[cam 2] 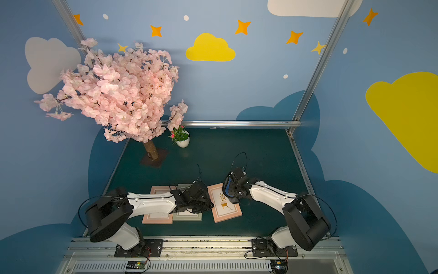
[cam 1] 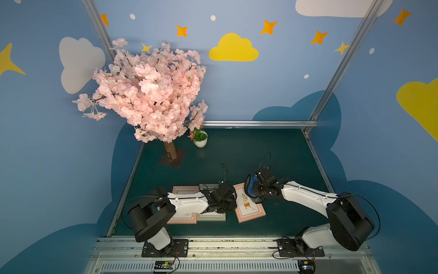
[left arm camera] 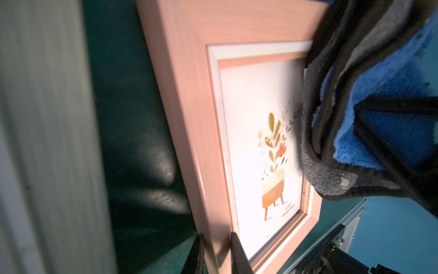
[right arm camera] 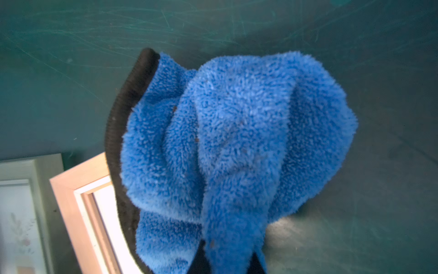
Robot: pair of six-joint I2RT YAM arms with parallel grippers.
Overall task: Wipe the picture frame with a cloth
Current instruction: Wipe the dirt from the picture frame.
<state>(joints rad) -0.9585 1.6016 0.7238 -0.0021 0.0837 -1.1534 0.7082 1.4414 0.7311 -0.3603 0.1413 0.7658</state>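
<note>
- Nearest, a ribbed aluminium rail [cam 1: 225,244] carries the bases of two white-and-black arms.
- Just beyond it, three flat rectangular frames lie on the dark green, finely scratched desk [cam 1: 260,154]. A pink one [cam 1: 183,219] and a grey-green one [cam 1: 211,217] sit side by side under the left arm.
- The picture frame [cam 1: 251,213], of pale pink wood grain with a stepped white inner border, lies askew to their right. It holds a print of a potted plant.
- The left gripper [left arm camera: 218,256] reaches in from the left. Its thin black jaws are closing on the picture frame's side rail, one tip on each side.
- The right gripper [right arm camera: 227,258] has its jaws pressed together on the cloth [right arm camera: 237,142].
- The cloth is bunched into plush, fuzzy blue folds with a dark grey reverse and ribbed black hem. It hangs over the picture frame's far right corner.
- Farther back stand a pink blossom tree [cam 1: 147,92] with a rough brown trunk and a small rounded white pot [cam 1: 201,141] of greenery.
</note>
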